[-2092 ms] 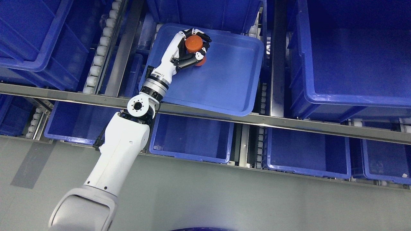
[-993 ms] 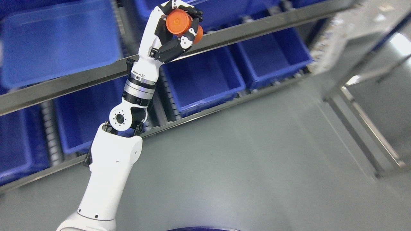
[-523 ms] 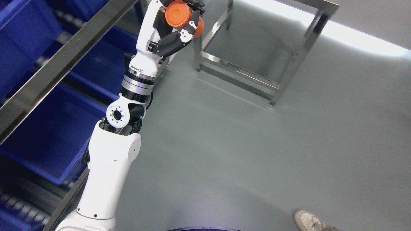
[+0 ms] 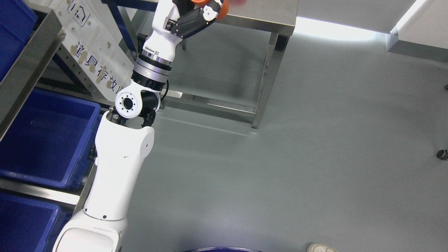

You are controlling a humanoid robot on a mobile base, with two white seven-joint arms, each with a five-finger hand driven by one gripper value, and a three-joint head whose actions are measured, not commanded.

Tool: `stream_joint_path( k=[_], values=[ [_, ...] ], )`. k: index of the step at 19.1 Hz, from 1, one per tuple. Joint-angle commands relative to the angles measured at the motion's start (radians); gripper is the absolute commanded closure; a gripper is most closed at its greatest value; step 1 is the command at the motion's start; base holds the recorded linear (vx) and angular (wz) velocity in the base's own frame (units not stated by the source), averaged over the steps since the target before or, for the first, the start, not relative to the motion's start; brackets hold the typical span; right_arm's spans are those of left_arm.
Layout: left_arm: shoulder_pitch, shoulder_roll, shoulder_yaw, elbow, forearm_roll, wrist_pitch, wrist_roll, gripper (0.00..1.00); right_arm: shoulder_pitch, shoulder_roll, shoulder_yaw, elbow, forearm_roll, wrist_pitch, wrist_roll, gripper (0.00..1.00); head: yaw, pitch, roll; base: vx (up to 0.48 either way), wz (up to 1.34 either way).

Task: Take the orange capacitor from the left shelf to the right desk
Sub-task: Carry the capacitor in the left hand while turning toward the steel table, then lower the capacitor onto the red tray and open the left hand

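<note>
At the far left, blue bins [image 4: 45, 140] are seen on the shelf [image 4: 24, 73], one in the middle left and another [image 4: 24, 224] at the lower left corner; nothing can be made out inside the parts that show. A grey metal rail of the shelf runs diagonally above them. Just to the right, a white perforated panel [image 4: 92, 59] with printed characters leans at an angle behind the arm.

The left arm [image 4: 119, 168] is raised from the lower left up to the top edge, white with a silver wrist ring. The left hand [image 4: 196, 14] is seen at the very top, its fingers [image 4: 210, 12] curled around the orange capacitor [image 4: 224, 7], which is largely cut off by the edge of the picture. Only a small rounded orange part is visible, held up in front of the near edge of the steel bench [image 4: 266, 14].

The bench is carried on metal legs with a low crossbar, and shadow lies beneath it. The floor [image 4: 297, 157] is smooth grey, with a bright band of light at the far right. A small dark caster [image 4: 441, 153] is seen at the right edge, and the toe of a person's shoe [image 4: 320, 247] at the bottom right.
</note>
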Motion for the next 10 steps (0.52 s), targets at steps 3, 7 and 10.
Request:
stream_joint_path(
  k=[3,7,10],
  values=[
    [-0.111,0.018,0.03,0.094,-0.001,0.039,0.004,0.98,-0.002,-0.017,-0.011,-0.034,0.005,0.001,-0.001,0.0,0.0,0.0,0.0,0.414,-0.14],
    [-0.157,0.018,0.018,0.158,-0.001,0.077,0.004,0.98,-0.002,-0.017,-0.011,-0.034,0.005,0.001,-0.001,0.0,0.0,0.0,0.0,0.492,0.03],
    [-0.179,0.018,0.007,0.213,-0.007,0.124,0.004,0.98,-0.002,-0.017,-0.011,-0.034,0.005,0.001,-0.001,0.0,0.0,0.0,0.0,0.51,0.03]
  ],
)
